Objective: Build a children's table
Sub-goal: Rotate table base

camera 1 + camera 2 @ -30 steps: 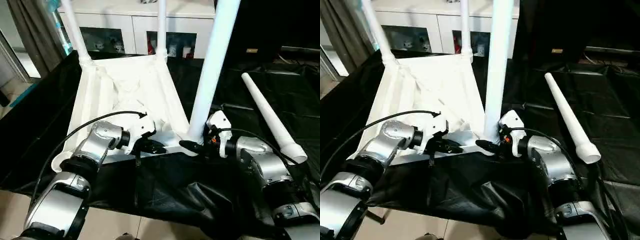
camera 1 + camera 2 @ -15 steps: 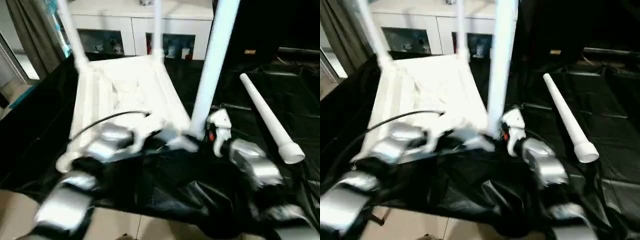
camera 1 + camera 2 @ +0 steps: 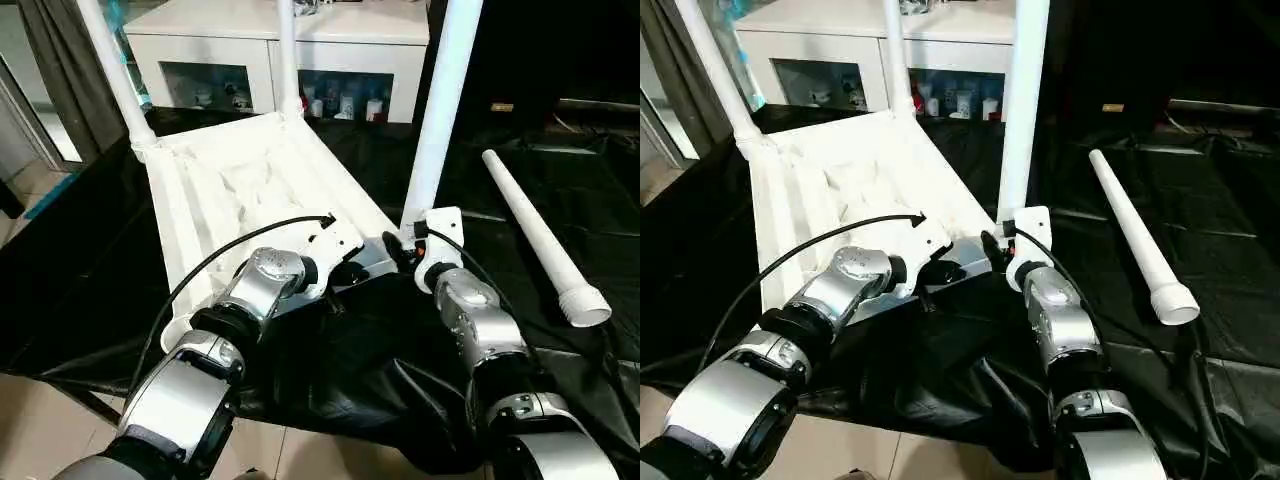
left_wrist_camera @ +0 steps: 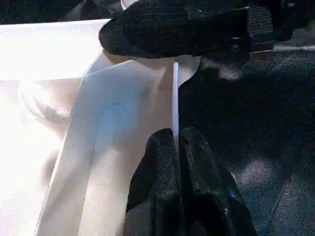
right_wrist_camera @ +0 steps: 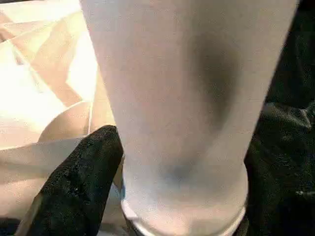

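Now three legs stand in the upturned top [image 3: 215, 190]; the fourth leg [image 3: 535, 233] lies loose at 3 o'clock. Left tool [image 4: 176, 147] pinches the top's near rim. Right tool [image 3: 400, 250] hugs the near leg [image 3: 437, 115], seemingly seating it. Next: fetch the loose leg.

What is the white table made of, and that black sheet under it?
The children's table looks like white moulded plastic: matte, one-piece ribs underneath. The black sheet seems thin plastic film or coated cloth: it wrinkles and shines.
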Robot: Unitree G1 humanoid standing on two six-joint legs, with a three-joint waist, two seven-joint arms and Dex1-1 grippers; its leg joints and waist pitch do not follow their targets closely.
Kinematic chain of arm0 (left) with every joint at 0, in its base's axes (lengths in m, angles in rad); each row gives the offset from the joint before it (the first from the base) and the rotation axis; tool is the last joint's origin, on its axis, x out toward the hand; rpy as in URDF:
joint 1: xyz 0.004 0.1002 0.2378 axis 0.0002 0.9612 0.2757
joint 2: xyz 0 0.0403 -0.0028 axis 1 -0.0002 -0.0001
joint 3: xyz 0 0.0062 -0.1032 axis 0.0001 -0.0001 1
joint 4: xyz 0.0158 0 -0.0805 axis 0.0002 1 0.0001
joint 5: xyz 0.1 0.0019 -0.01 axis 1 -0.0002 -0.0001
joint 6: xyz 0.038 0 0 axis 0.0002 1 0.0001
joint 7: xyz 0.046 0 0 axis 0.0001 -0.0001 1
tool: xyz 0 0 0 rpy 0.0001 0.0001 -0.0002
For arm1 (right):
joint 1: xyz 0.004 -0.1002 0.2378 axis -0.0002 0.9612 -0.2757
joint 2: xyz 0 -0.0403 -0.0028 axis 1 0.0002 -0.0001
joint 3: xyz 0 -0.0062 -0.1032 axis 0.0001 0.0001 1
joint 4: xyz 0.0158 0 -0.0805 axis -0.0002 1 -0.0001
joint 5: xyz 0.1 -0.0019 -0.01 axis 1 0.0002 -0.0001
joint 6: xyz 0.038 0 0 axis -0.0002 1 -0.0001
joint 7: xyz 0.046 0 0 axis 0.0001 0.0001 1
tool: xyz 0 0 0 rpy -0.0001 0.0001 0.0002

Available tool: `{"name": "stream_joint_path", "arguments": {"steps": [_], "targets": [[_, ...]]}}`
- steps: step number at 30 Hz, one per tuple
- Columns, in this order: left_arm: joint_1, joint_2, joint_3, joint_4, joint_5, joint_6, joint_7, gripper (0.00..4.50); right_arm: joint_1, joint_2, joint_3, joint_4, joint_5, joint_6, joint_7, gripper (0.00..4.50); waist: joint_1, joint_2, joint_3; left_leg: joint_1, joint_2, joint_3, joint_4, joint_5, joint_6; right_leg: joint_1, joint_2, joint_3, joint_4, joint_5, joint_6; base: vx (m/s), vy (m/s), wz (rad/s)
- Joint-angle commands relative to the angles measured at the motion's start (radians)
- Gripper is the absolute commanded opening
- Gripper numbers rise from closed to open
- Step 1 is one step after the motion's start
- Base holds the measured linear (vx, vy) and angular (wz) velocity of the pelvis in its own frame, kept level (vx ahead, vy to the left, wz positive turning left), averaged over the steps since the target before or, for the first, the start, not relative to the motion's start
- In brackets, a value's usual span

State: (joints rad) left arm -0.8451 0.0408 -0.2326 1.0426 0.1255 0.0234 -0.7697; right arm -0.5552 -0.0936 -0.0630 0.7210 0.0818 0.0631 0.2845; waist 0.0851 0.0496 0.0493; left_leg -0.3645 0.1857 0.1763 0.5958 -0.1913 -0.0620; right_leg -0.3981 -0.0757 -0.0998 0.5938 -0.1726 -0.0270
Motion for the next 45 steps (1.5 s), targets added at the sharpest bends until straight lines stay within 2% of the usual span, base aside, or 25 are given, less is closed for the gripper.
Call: {"name": "stream_joint_path", "arguments": {"steps": [1,3,4,5,7,9,10,12,13,14,18,20,21,22,26,32,35,36,37,38,39,40,41,42,45], "targets": [[-0.014,0.000,0.007,-0.005,-0.011,-0.039,0.011,0.00,0.047,-0.022,0.031,-0.093,0.056,0.004,0.129,3.69,-0.002,-0.018,-0.063,0.010,0.041,-0.013,-0.070,-0.191,0.087,0.052,-0.083,0.055,-0.093,-0.314,-0.158,0.000,0.000,0.00],[-0.015,0.004,0.011,0.001,-0.012,-0.040,0.014,0.00,0.063,-0.044,0.010,-0.127,0.078,0.006,0.143,3.69,0.004,-0.020,-0.066,0.008,0.042,-0.012,-0.067,-0.167,0.104,0.054,-0.083,0.057,-0.086,-0.270,-0.165,0.000,0.000,0.00],[-0.016,0.006,0.013,0.006,-0.013,-0.042,0.015,0.00,0.071,-0.055,-0.003,-0.144,0.089,0.008,0.149,3.69,0.002,-0.020,-0.067,0.001,0.042,-0.013,-0.067,-0.145,0.110,0.059,-0.083,0.055,-0.082,-0.250,-0.171,0.000,0.000,0.00],[-0.017,0.007,0.016,0.011,-0.012,-0.045,0.016,0.00,0.088,-0.072,-0.018,-0.175,0.105,0.014,0.168,3.69,0.002,-0.014,-0.067,0.001,0.041,-0.013,-0.066,-0.146,0.111,0.058,-0.084,0.055,-0.083,-0.251,-0.174,0.000,0.000,0.00],[-0.019,0.008,0.023,0.018,-0.014,-0.045,0.016,0.00,0.128,-0.107,-0.036,-0.240,0.130,0.027,0.213,3.69,0.002,-0.019,-0.066,0.003,0.039,-0.011,-0.065,-0.159,0.118,0.058,-0.081,0.053,-0.088,-0.269,-0.162,0.000,0.000,0.00],[-0.026,0.006,0.031,0.029,-0.014,-0.050,0.029,0.00,0.198,-0.153,-0.034,-0.341,0.157,0.055,0.297,3.69,0.001,-0.014,-0.065,0.001,0.040,-0.013,-0.066,-0.161,0.117,0.057,-0.080,0.052,-0.090,-0.279,-0.156,0.000,0.000,0.00],[-0.026,0.006,0.031,0.030,-0.014,-0.050,0.029,0.00,0.201,-0.155,-0.033,-0.345,0.157,0.056,0.300,3.69,0.006,-0.016,-0.065,0.006,0.041,-0.013,-0.065,-0.170,0.121,0.056,-0.079,0.053,-0.091,-0.277,-0.150,0.000,0.000,0.00],[-0.030,0.002,0.034,0.037,-0.014,-0.053,0.047,0.00,0.247,-0.180,-0.023,-0.404,0.178,0.079,0.347,3.69,0.002,-0.016,-0.064,-0.001,0.039,-0.014,-0.067,-0.178,0.120,0.060,-0.080,0.051,-0.093,-0.298,-0.148,0.000,0.000,0.00],[-0.034,-0.001,0.037,0.041,-0.014,-0.050,0.062,0.00,0.272,-0.192,-0.018,-0.432,0.190,0.092,0.368,3.69,0.004,-0.018,-0.064,0.002,0.037,-0.013,-0.065,-0.181,0.122,0.058,-0.078,0.050,-0.096,-0.311,-0.141,0.000,0.000,0.00],[-0.039,-0.005,0.045,0.045,-0.021,-0.043,0.068,0.28,0.301,-0.205,-0.013,-0.463,0.204,0.107,0.390,3.80,0.003,-0.020,-0.062,-0.001,0.037,-0.014,-0.065,-0.183,0.122,0.058,-0.079,0.050,-0.097,-0.322,-0.137,0.000,0.000,0.00],[-0.047,-0.017,0.070,0.039,-0.048,-0.043,0.072,0.65,0.390,-0.233,-0.007,-0.533,0.221,0.141,0.414,3.86,0.005,-0.023,-0.060,0.000,0.035,-0.015,-0.067,-0.195,0.116,0.053,-0.079,0.046,-0.108,-0.405,-0.110,0.000,0.000,0.00],[-0.051,-0.021,0.089,0.033,-0.065,-0.058,0.085,0.68,0.406,-0.232,-0.009,-0.541,0.217,0.145,0.402,3.86,0.006,-0.022,-0.062,-0.002,0.037,-0.016,-0.067,-0.189,0.117,0.053,-0.079,0.045,-0.108,-0.380,-0.115,0.000,0.000,0.00],[-0.054,-0.024,0.125,0.014,-0.100,-0.080,0.098,0.81,0.422,-0.219,-0.012,-0.546,0.208,0.148,0.376,3.86,0.003,-0.016,-0.062,-0.009,0.037,-0.019,-0.068,-0.185,0.116,0.057,-0.081,0.044,-0.103,-0.359,-0.124,0.000,0.000,0.00],[-0.053,-0.022,0.145,-0.002,-0.122,-0.074,0.095,0.96,0.424,-0.208,-0.011,-0.544,0.194,0.152,0.349,3.86,0.003,-0.011,-0.063,-0.005,0.040,-0.020,-0.070,-0.191,0.113,0.053,-0.080,0.044,-0.103,-0.342,-0.134,0.000,0.000,0.00],[-0.020,0.037,0.169,-0.099,-0.129,-0.048,0.099,1.26,0.403,-0.158,0.003,-0.512,0.152,0.147,0.254,3.86,-0.002,-0.011,-0.065,-0.007,0.040,-0.020,-0.071,-0.186,0.102,0.055,-0.080,0.046,-0.093,-0.291,-0.158,0.000,0.000,0.00],[0.044,0.151,0.206,-0.219,-0.099,0.013,0.184,1.85,0.405,-0.116,0.040,-0.535,0.159,0.163,0.250,3.86,-0.011,-0.003,-0.067,-0.002,0.043,-0.018,-0.068,-0.161,0.105,0.053,-0.076,0.050,-0.079,-0.197,-0.181,0.000,0.000,0.00],[0.146,0.243,0.225,-0.373,-0.084,0.069,0.165,2.03,0.408,-0.094,0.072,-0.551,0.168,0.169,0.276,3.86,-0.008,-0.013,-0.070,-0.003,0.052,-0.020,-0.071,-0.132,0.108,0.056,-0.081,0.053,-0.065,-0.149,-0.195,0.000,0.000,0.00],[0.172,0.260,0.230,-0.421,-0.090,0.094,0.154,2.03,0.407,-0.090,0.077,-0.554,0.165,0.168,0.280,3.86,-0.011,-0.005,-0.069,-0.005,0.052,-0.020,-0.071,-0.122,0.108,0.052,-0.080,0.053,-0.063,-0.135,-0.203,0.000,0.000,0.00],[0.202,0.281,0.245,-0.476,-0.096,0.132,0.152,2.03,0.406,-0.090,0.081,-0.554,0.165,0.169,0.287,3.86,-0.010,-0.002,-0.068,0.000,0.054,-0.017,-0.070,-0.132,0.104,0.048,-0.080,0.055,-0.065,-0.138,-0.206,0.000,0.000,0.00],[0.202,0.281,0.245,-0.476,-0.096,0.132,0.152,2.03,0.406,-0.090,0.081,-0.554,0.165,0.169,0.287,3.86,-0.012,-0.006,-0.066,-0.002,0.055,-0.018,-0.073,-0.137,0.100,0.050,-0.081,0.056,-0.063,-0.144,-0.212,0.000,0.000,0.00],[0.238,0.311,0.263,-0.546,-0.101,0.185,0.168,2.03,0.402,-0.090,0.086,-0.552,0.167,0.170,0.289,3.86,-0.008,-0.003,-0.065,0.005,0.055,-0.015,-0.072,-0.157,0.088,0.045,-0.080,0.057,-0.066,-0.169,-0.208,0.000,0.000,0.00],[0.262,0.340,0.282,-0.587,-0.096,0.222,0.196,2.03,0.396,-0.090,0.088,-0.546,0.166,0.170,0.287,3.86,-0.007,-0.008,-0.063,0.004,0.059,-0.017,-0.075,-0.167,0.077,0.047,-0.084,0.059,-0.062,-0.182,-0.209,0.000,0.000,0.00],[0.273,0.355,0.293,-0.603,-0.091,0.239,0.215,2.03,0.392,-0.090,0.089,-0.541,0.165,0.169,0.284,3.86,-0.008,-0.007,-0.059,0.000,0.054,-0.016,-0.077,-0.171,0.076,0.047,-0.080,0.058,-0.067,-0.199,-0.202,0.000,0.000,0.00],[0.285,0.370,0.299,-0.622,-0.084,0.251,0.230,2.03,0.388,-0.089,0.089,-0.537,0.162,0.168,0.281,3.86,-0.009,-0.013,-0.059,0.004,0.053,-0.014,-0.077,-0.191,0.067,0.043,-0.078,0.059,-0.071,-0.231,-0.187,0.000,0.000,0.00],[0.320,0.393,0.293,-0.673,-0.079,0.269,0.223,2.03,0.381,-0.087,0.095,-0.534,0.163,0.168,0.291,3.86,-0.003,-0.008,-0.055,0.010,0.051,-0.014,-0.079,-0.208,0.051,0.038,-0.079,0.061,-0.080,-0.297,-0.159,0.000,0.000,0.00]]}}
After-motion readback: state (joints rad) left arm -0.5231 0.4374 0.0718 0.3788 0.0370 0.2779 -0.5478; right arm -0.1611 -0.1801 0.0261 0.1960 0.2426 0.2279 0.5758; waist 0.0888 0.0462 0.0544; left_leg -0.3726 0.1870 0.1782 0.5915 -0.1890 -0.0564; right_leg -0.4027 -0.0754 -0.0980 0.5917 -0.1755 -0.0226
